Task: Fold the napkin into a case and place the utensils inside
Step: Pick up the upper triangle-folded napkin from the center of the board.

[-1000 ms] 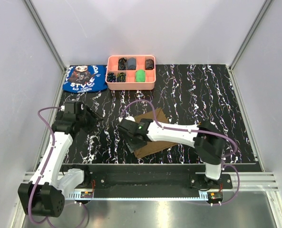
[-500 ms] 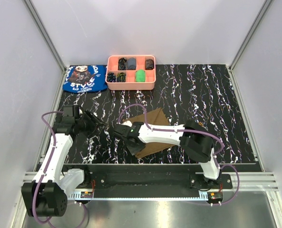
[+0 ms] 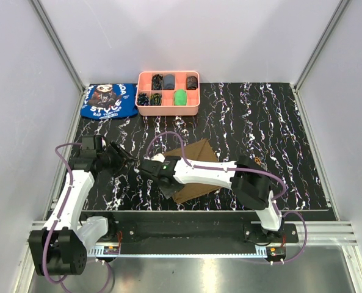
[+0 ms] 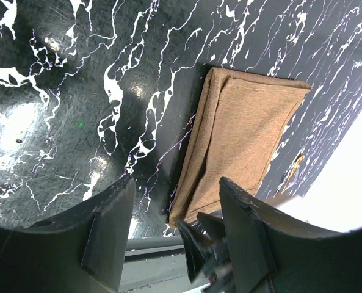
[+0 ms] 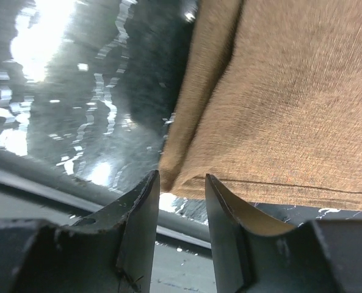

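The olive-brown napkin (image 3: 196, 174) lies folded flat on the black marbled table, also seen in the left wrist view (image 4: 248, 134) and the right wrist view (image 5: 278, 97). My right gripper (image 3: 166, 188) hovers at the napkin's near-left corner, open with a narrow gap (image 5: 181, 183) and nothing between its fingers. The cloth's corner lies just beyond the tips. My left gripper (image 3: 124, 160) stands open to the left of the napkin, apart from it (image 4: 176, 183). A slim gold utensil (image 3: 257, 160) lies right of the napkin (image 4: 293, 168). I cannot tell which utensil it is.
A pink compartment tray (image 3: 168, 108) with small dark and green items stands at the back. A blue printed cloth (image 3: 109, 100) lies to its left. The table's near edge and metal rail (image 3: 187, 213) run just on the near side of the right gripper.
My right gripper has stayed at the napkin's near-left corner. The left arm has barely moved.
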Robot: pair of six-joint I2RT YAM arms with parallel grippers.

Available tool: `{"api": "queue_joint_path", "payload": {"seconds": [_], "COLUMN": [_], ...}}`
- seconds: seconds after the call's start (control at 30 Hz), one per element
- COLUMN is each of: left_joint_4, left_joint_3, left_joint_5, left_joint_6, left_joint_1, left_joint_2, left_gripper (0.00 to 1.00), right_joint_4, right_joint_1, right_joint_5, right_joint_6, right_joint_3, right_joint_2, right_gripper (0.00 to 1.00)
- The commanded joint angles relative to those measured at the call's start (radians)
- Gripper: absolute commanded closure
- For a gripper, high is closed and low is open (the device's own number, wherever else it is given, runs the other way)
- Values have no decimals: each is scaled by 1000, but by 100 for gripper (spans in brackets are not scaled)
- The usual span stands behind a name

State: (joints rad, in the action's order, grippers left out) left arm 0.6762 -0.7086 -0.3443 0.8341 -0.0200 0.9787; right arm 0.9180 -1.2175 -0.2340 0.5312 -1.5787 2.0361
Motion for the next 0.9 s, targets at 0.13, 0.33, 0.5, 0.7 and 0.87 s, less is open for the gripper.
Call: {"api": "queue_joint_path", "payload": {"seconds": [0.13,0.33,0.5,0.7,0.87], "left_joint_4": [-56,-56,-58,-64,-89], "left_joint_3": [20,21,23,23,28], "left_joint_5": [-51,-62,-62,-68,-101], "left_joint_6": [-20,-24,-27,-36,-49], "left_joint_1": [-8,-14,-14,-15,-17], "left_joint_2": [3,0,6,23,44], "left_gripper": [40,40,40,39,38], "right_joint_4": [21,-14,-37,-90,-175], "right_joint_1": [-34,-34,-34,-33,-31], "right_joint_5": [16,12,25,41,65], "right_joint_6": [-23,-25,-30,-42,-63], "right_joint_3": [-66,-27,-1,62,147], "right_joint_2": [4,27,33,52,53], "right_gripper": [55,56,56,57,58]}}
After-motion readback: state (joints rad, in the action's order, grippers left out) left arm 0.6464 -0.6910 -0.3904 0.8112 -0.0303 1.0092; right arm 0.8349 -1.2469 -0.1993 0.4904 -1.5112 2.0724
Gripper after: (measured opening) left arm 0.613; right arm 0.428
